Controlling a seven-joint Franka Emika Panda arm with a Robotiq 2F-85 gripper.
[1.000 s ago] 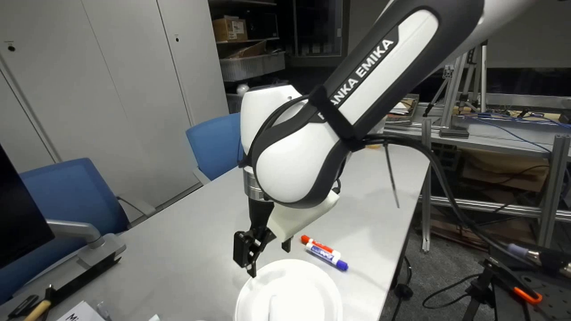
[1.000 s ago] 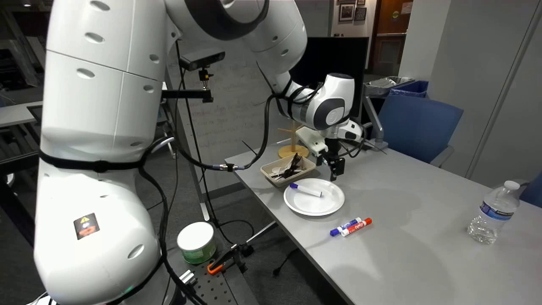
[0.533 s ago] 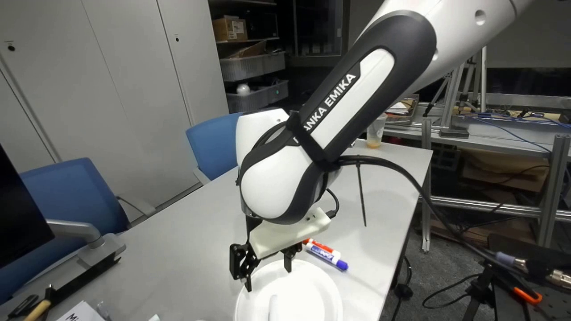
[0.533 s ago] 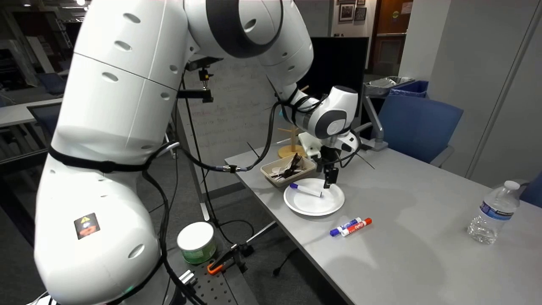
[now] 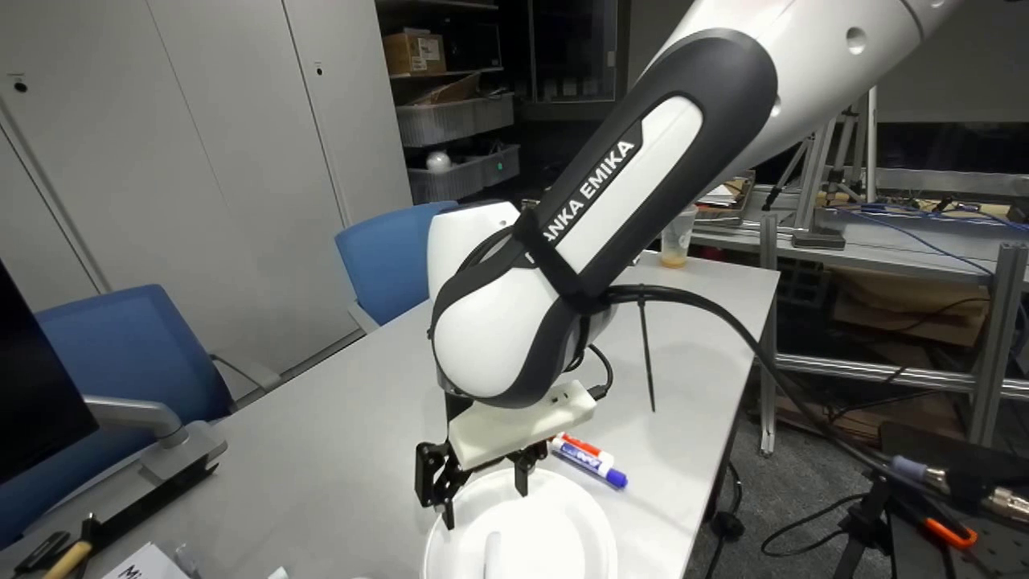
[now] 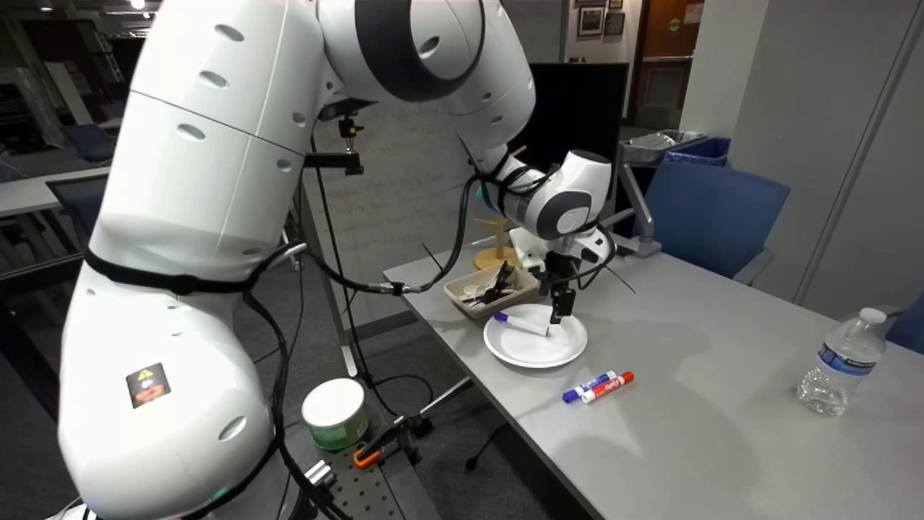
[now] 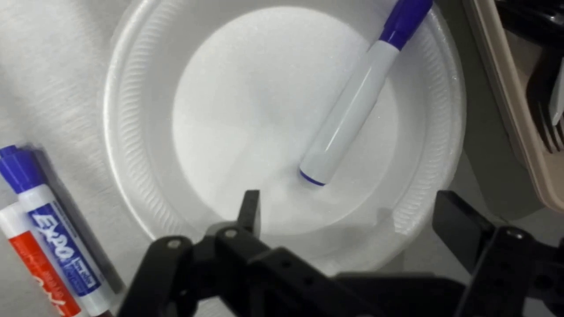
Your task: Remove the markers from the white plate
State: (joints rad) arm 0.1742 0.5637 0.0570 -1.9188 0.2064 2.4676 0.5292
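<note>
The round white plate [image 6: 534,357] lies on the table and fills much of the wrist view [image 7: 211,79]. One marker with a purple cap and white barrel [image 7: 348,119] lies on it; it also shows in both exterior views [image 6: 525,325] [image 5: 492,555]. A blue-capped marker [image 7: 64,246] and an orange-red marker [image 7: 37,268] lie side by side on the table beside the plate, also in an exterior view [image 6: 588,386]. My gripper [image 7: 346,200] is open and empty above the plate's edge, its fingers wide apart, short of the marker's barrel end in the wrist view.
A beige tray of cutlery [image 7: 506,92] stands close beside the plate, also in an exterior view [image 6: 469,309]. A wooden stand [image 6: 498,256] and a dark monitor [image 6: 577,94] are behind it. A clear water bottle [image 6: 841,368] stands across the table.
My gripper has come down and moved over the plate's edge, mostly in the first half second, then only slightly lower. It stays open. The markers and plate have not moved.
</note>
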